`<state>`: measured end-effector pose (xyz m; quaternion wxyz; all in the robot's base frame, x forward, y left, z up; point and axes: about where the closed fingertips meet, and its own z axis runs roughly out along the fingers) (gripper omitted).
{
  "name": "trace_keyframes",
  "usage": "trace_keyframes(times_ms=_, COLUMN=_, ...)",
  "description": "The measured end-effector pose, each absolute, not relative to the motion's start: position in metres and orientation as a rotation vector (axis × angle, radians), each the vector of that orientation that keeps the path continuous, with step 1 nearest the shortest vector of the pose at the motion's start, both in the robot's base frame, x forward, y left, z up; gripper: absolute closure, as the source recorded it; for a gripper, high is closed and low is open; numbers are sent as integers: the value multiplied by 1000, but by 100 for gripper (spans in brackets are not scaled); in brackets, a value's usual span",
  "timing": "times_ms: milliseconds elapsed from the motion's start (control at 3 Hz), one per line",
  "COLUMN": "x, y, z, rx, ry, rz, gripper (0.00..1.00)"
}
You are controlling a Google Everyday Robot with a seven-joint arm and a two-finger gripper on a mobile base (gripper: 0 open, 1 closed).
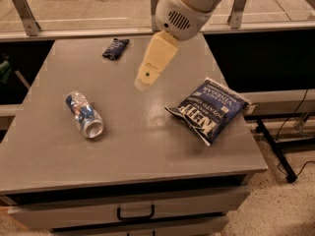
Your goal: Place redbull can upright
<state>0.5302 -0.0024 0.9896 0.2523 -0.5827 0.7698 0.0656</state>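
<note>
The redbull can lies on its side on the left part of the grey table, with its silver top facing the front. It is blue and silver and dented. My gripper hangs above the middle of the table, to the right of the can and behind it, well apart from it. It holds nothing that I can see.
A large blue chip bag lies at the table's right edge. A small dark blue snack packet lies at the back. A metal rail runs behind the table. A drawer handle is below the front edge.
</note>
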Motion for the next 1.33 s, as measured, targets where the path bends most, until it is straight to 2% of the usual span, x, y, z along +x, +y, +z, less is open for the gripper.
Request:
trace_keyframes(times_ms=333, x=532, y=14, z=979, rx=-1571, ry=2095, rz=240, gripper=0)
trace_keyframes(times_ms=1000, x=554, y=91, z=929, rx=-1334, ry=2232, rz=453, gripper=0)
trace_keyframes(times_ms=1333, x=562, y=118, z=908, rx=-1200, ry=2335, rz=492, gripper=0)
